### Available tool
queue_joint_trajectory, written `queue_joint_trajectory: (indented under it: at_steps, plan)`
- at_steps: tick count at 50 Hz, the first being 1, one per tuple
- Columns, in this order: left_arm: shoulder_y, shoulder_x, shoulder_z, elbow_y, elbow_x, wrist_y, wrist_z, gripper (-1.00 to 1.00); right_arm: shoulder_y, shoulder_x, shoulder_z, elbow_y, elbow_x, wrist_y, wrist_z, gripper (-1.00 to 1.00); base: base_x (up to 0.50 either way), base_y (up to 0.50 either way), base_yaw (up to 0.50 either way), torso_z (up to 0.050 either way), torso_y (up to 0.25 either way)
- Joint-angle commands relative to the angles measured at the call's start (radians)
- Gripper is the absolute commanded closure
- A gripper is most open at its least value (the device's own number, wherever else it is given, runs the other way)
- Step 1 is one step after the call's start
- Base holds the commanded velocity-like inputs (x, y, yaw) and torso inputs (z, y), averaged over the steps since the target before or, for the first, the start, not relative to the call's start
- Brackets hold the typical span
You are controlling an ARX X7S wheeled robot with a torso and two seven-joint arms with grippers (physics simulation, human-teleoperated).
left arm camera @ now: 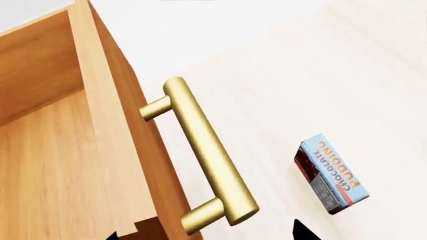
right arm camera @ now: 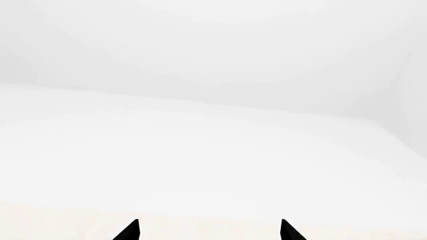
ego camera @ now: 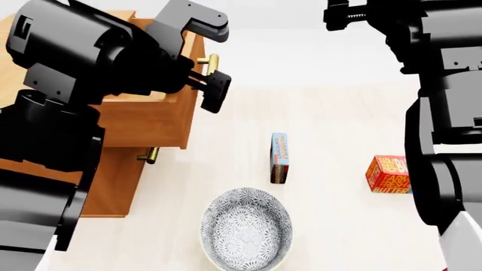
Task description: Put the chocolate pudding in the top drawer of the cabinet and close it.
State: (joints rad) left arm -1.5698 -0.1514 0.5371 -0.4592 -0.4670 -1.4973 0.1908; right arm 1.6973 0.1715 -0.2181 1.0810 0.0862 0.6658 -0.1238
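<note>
The chocolate pudding [ego camera: 279,158], a thin light-blue and red box, lies on the pale floor right of the cabinet [ego camera: 113,186]; in the left wrist view the pudding [left arm camera: 331,172] sits beyond the handle. The top drawer [ego camera: 147,121] stands pulled out, its wooden inside [left arm camera: 53,165] showing nothing in it. My left gripper [ego camera: 211,59] is open, with its black fingertips [left arm camera: 303,231] wide apart on either side of the drawer's brass handle [left arm camera: 203,145] and not touching it. Up at the far right, my right gripper [ego camera: 346,14] is open [right arm camera: 208,232] and holds nothing, facing bare white.
A patterned grey bowl [ego camera: 246,228] rests on the floor in front of the pudding. A red-orange butter box [ego camera: 389,175] stands to the right, partly behind my right arm. The lower drawer's brass handle [ego camera: 148,155] pokes out under the open top drawer.
</note>
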Motion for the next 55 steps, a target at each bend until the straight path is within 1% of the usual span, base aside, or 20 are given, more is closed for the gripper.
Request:
queue_joint_trajectory:
  at_steps: [1, 35, 39, 48, 55]
  plan:
    - [0.016, 0.051, -0.009, 0.020, -0.092, -0.004, 0.026, -1.00, -0.001, 0.006, -0.004, -0.021, 0.001, 0.018, 0.000, -1.00, 0.00, 0.00, 0.00, 0.000, 0.000]
    - [0.016, 0.139, -0.005, 0.028, -0.208, 0.001, -0.045, -1.00, 0.001, 0.034, -0.014, -0.079, 0.000, 0.069, 0.006, -1.00, 0.00, 0.00, 0.00, 0.000, 0.000]
    - [0.014, 0.147, 0.005, 0.021, -0.248, 0.013, -0.070, -1.00, -0.009, 0.043, -0.012, -0.113, 0.002, 0.092, 0.009, -1.00, 0.00, 0.00, 0.00, 0.000, 0.000]
    - [-0.006, 0.147, 0.066, -0.014, -0.392, 0.069, -0.149, -1.00, -0.028, 0.063, -0.008, -0.174, 0.005, 0.133, 0.014, -1.00, 0.00, 0.00, 0.00, 0.000, -0.002]
    - [-0.026, 0.140, 0.102, -0.031, -0.453, 0.099, -0.171, -1.00, -0.031, 0.065, -0.009, -0.180, 0.006, 0.138, 0.016, -1.00, 0.00, 0.00, 0.00, 0.000, -0.006]
